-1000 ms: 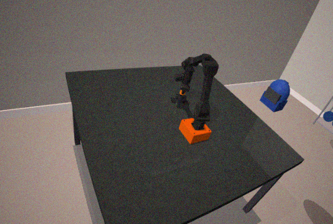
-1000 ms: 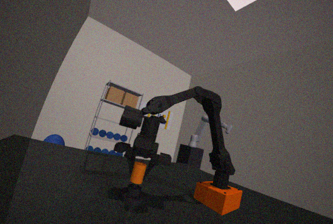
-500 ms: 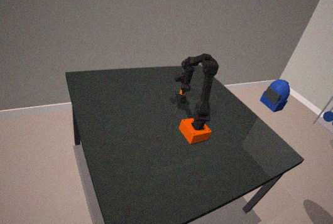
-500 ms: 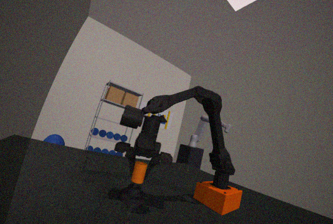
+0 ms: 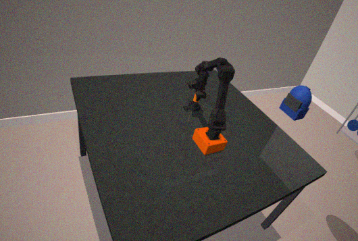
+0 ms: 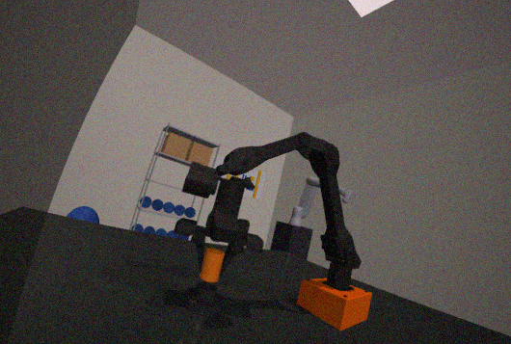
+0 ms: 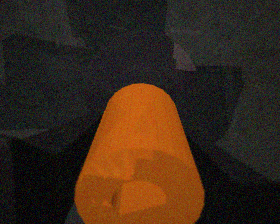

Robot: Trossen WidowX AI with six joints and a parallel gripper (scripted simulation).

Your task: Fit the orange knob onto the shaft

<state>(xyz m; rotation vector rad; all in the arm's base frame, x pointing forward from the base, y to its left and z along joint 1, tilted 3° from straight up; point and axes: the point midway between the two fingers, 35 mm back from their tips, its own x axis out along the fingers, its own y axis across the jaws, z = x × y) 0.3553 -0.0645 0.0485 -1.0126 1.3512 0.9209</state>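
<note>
The orange knob (image 5: pixel 195 98) (image 6: pixel 212 267) (image 7: pixel 141 125) is an upright cylinder. My gripper (image 5: pixel 196 95) (image 6: pixel 214 255) is shut on it and points down. The knob's lower end hangs below the fingers, over the far part of the table. In the wrist view its upper end face shows only patches of light and shadow; the D-shaped hole is underneath, out of sight. Dark shapes lie under the knob in the top and exterior views. I cannot tell the pedestal from the shadow there, and the shaft is not visible.
The arm's orange base block (image 5: pixel 210 144) (image 6: pixel 335 304) stands on the dark table (image 5: pixel 145 175). The arm's shadow falls on the table around the gripper. A blue helmet-like object (image 5: pixel 298 100) and a shelf rack stand beyond the table.
</note>
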